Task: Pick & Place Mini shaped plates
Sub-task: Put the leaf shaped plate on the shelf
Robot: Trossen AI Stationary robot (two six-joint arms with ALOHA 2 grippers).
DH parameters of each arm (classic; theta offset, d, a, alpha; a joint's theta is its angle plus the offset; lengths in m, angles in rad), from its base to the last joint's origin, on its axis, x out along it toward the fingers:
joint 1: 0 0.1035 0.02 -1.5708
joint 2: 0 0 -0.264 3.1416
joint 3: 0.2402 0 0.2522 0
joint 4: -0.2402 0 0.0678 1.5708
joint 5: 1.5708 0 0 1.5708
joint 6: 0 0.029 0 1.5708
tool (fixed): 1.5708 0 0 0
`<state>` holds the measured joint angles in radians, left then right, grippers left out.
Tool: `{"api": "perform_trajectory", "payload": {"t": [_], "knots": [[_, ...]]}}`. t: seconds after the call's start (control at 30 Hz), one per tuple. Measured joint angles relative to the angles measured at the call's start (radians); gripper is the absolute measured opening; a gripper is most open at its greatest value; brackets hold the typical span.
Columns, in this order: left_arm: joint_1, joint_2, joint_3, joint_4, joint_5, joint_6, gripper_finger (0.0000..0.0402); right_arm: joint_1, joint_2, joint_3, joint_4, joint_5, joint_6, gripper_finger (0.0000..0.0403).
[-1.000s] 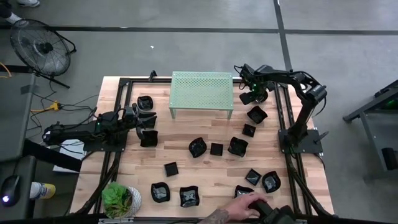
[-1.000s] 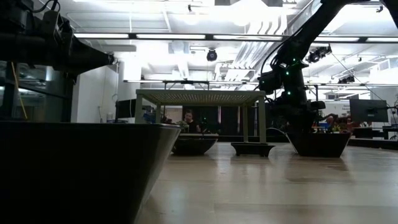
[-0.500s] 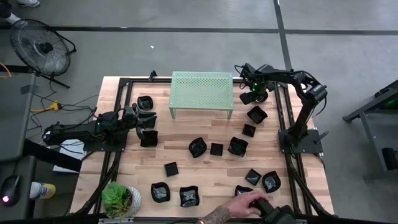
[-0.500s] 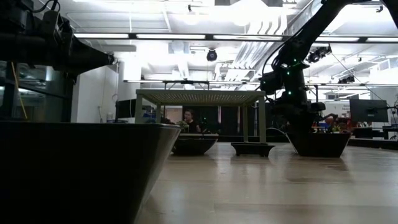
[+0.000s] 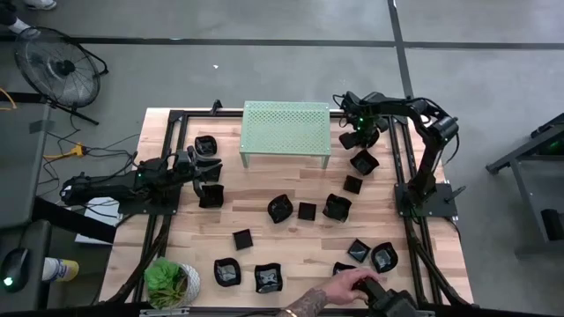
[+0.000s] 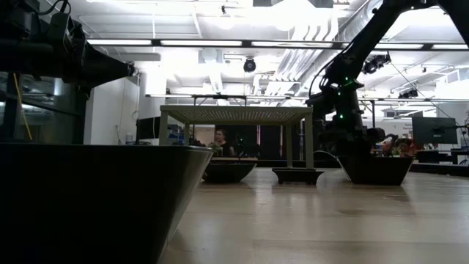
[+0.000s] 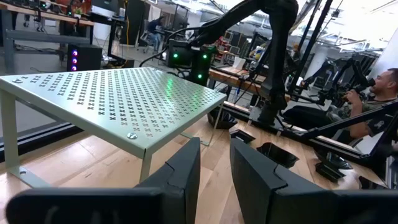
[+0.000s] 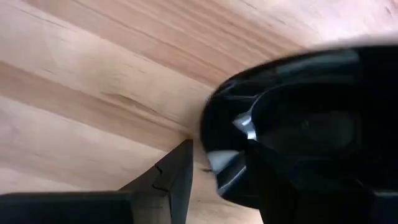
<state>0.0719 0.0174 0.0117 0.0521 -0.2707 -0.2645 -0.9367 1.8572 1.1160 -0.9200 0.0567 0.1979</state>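
I have the counter (image 5: 291, 233) under both arms, the green shelf (image 5: 285, 130) at its back. Black plates (image 5: 306, 210) lie scattered in front of the shelf. My right gripper (image 5: 356, 137) hangs beside the shelf, fingers parted at a plate (image 8: 298, 130). My left gripper (image 5: 209, 169) waits opposite, fingers slightly parted, empty.

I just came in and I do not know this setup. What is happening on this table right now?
A two-armed robot is sorting small black plates scattered over a wooden table. The right gripper is low at the far right corner, beside the green shelf, with a glossy black plate right at its fingers; whether it grips that plate is not clear. The left gripper waits at the left side, its fingers slightly apart and empty. A person's hand reaches in at the near edge, among the plates there.
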Motion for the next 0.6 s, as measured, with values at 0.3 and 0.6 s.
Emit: {"api": "perform_trajectory", "payload": {"t": [0.3, 0.6], "knots": [[0.0, 0.0, 0.0, 0.0, 0.0, 0.0, 0.0085, -0.006, 0.003, 0.0, 0.013, 0.004, -0.005, 0.0139], [0.0, 0.0, 0.0, 0.0, 0.0, 0.0, 0.0085, -0.006, 0.003, 0.0, 0.016, 0.013, -0.005, 0.0139]]}}
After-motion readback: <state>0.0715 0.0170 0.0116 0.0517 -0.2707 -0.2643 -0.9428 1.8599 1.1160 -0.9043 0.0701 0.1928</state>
